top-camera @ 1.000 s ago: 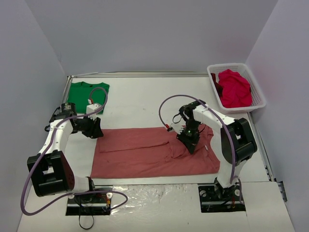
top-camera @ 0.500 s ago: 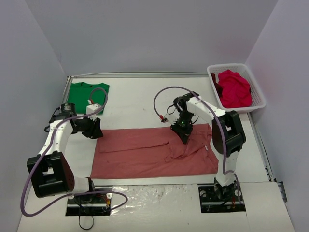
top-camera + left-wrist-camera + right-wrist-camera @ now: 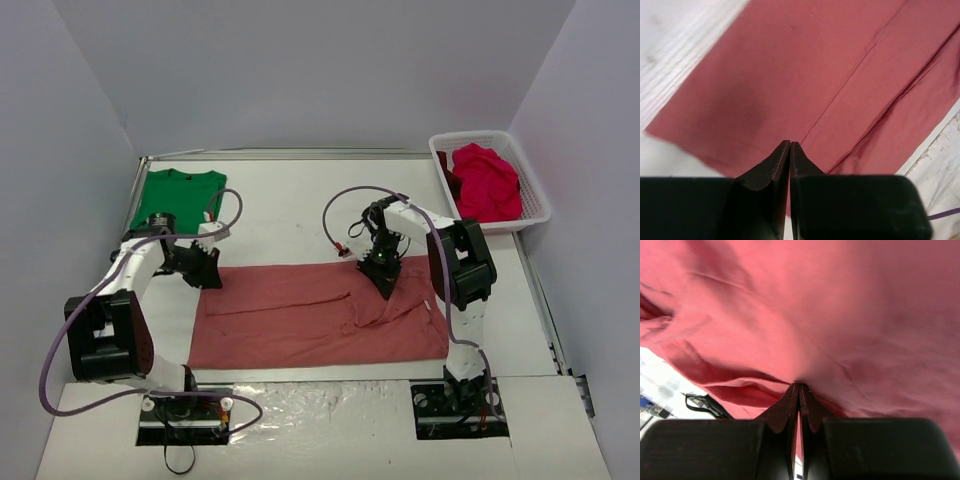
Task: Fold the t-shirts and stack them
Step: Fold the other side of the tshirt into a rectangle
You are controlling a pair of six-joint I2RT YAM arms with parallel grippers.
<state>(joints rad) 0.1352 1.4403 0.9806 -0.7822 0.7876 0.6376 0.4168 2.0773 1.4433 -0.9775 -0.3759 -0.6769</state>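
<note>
The pink t-shirt lies spread flat on the surface, stretching between the two hands. The left hand is clenched at the shirt's corner, cloth running out ahead of its tips; whether any fabric is caught between them I cannot tell. The right hand is clenched on a pucker of the shirt inside its right part. A green t-shirt lies flat just beyond the left hand. The cotton looks light, limp and quick to wrinkle, so it is best pinched at corners or hems and drawn taut between both hands.
</note>
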